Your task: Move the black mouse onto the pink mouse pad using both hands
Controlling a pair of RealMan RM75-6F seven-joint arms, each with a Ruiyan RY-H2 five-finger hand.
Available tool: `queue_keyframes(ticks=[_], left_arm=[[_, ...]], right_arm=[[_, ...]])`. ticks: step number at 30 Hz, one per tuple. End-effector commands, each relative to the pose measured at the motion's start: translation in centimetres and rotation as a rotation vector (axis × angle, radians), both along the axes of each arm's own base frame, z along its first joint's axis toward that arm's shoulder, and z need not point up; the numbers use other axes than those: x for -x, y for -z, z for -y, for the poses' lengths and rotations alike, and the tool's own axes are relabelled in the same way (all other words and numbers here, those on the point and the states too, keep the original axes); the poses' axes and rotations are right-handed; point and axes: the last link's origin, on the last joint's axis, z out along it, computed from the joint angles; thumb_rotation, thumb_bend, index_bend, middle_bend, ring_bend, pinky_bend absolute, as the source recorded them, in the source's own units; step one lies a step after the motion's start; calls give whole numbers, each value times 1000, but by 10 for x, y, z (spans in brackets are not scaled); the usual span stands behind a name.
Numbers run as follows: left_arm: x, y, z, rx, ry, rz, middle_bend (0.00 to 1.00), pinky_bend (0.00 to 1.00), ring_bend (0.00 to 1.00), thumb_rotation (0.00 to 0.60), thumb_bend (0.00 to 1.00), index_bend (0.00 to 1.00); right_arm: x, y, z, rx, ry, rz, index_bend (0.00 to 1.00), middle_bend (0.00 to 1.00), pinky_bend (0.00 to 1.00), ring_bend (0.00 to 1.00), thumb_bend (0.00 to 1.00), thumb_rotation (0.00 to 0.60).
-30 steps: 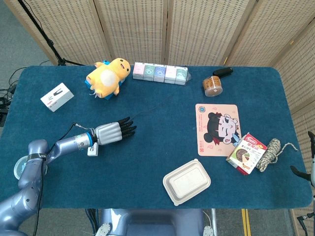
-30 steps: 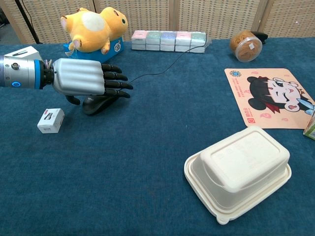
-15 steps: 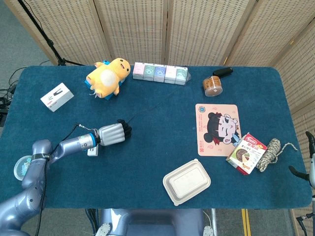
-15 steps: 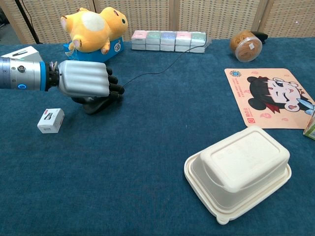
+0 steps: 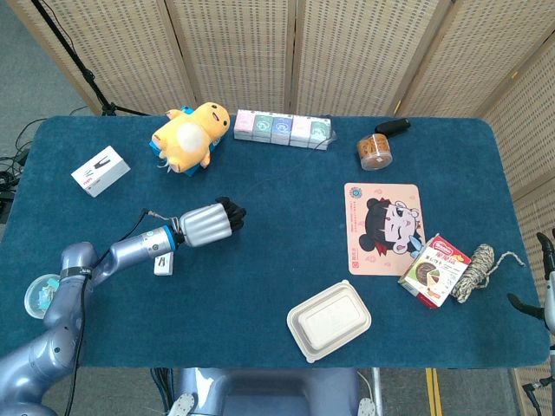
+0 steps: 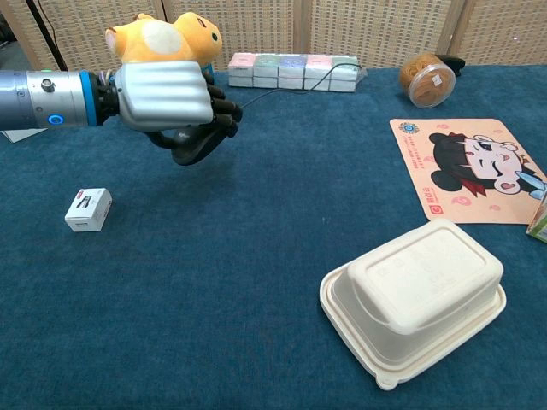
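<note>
My left hand (image 5: 208,224) (image 6: 167,96) grips the black mouse (image 6: 197,149), fingers curled over its top, and holds it above the blue table left of centre. The mouse (image 5: 232,213) shows only as a dark edge past the fingers in the head view. Its thin cable (image 6: 295,87) trails back toward the row of boxes. The pink mouse pad (image 5: 382,227) (image 6: 470,169) with a cartoon face lies flat on the right side, well away from the hand. A bit of the right arm (image 5: 545,286) shows at the far right edge; the right hand is partly in sight.
A white clamshell container (image 5: 329,320) (image 6: 414,299) sits in front of the pad. A small white box (image 5: 162,264) (image 6: 88,209) lies below the left hand. A yellow plush (image 5: 189,135), a row of pastel boxes (image 5: 283,129), a brown jar (image 5: 375,150), a snack box (image 5: 434,270) and twine (image 5: 476,267) are around.
My left hand closed its fingers over the mouse, then lifted it off the table and carried it a little to the right and away from me. The cable moved along with it.
</note>
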Motion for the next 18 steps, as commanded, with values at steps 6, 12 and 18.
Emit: queue_keyframes(ticks=[6,12,18], left_arm=[[-68,26,-11,-30,11,125,367,459,355,600,205,521],[-106,55,-3,4,27,142,367,459,355,600,204,520],[-127,80,0,24,-39,147,367,459,347,600,204,521]], right_arm=[[-1,-4,-2,9,-6,15,0,0,0,0,0,600],[-2,-9,-4,16,-11,41,0,0,0,0,0,600],[0,-15,-5,31,-10,52,0,0,0,0,0,600]])
